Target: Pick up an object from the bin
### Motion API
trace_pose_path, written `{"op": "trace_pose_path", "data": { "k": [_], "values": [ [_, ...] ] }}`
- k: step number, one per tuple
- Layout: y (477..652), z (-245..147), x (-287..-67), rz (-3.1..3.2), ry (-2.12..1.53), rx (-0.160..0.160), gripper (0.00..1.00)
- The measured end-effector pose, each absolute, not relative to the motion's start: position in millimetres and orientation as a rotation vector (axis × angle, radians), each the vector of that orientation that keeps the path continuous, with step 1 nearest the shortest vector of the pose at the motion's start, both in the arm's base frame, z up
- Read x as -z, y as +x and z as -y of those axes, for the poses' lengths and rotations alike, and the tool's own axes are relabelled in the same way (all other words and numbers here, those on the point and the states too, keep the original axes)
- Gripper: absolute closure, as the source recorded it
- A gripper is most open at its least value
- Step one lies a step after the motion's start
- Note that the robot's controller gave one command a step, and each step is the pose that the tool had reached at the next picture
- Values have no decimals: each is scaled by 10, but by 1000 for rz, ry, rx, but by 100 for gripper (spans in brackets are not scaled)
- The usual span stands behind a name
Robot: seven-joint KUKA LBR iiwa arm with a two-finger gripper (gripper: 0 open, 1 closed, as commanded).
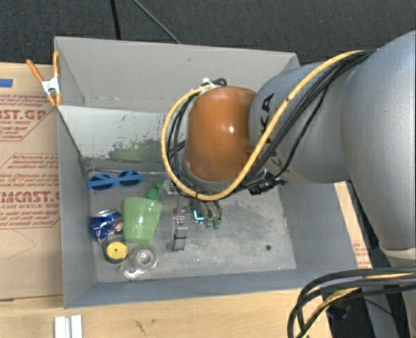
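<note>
The hand (193, 220) hangs just below the frame's centre, and I cannot tell whether it is clenched or released. A pale green cup (141, 219) lies on its side just left of it.

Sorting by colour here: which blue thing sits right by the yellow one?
The blue drink can, right beside the yellow disc; the blue glasses lie farther back, apart from it.

The grey arm (348, 118) reaches in from the right of the end effector (197, 217), which points down. Directly above the end effector sits the round orange wrist cover (218, 139). Yellow and black cables (171, 143) loop around the left side of this cover and run back along the arm.
</note>
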State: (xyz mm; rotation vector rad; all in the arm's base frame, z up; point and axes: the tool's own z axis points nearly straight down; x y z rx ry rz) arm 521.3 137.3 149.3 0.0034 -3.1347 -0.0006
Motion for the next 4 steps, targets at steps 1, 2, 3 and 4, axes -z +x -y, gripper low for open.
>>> {"op": "trace_pose_path", "data": {
  "k": [1,2,3,4],
  "values": [
    [5253,-2159,-714,3155,-67,17,0],
    [5297,-2124,-784,3161,-79,18,100],
    [5478,-2023,-1922,3151,-23,6,100],
    [5523,-1950,-2998,3152,27,4,100]
  ]
}}
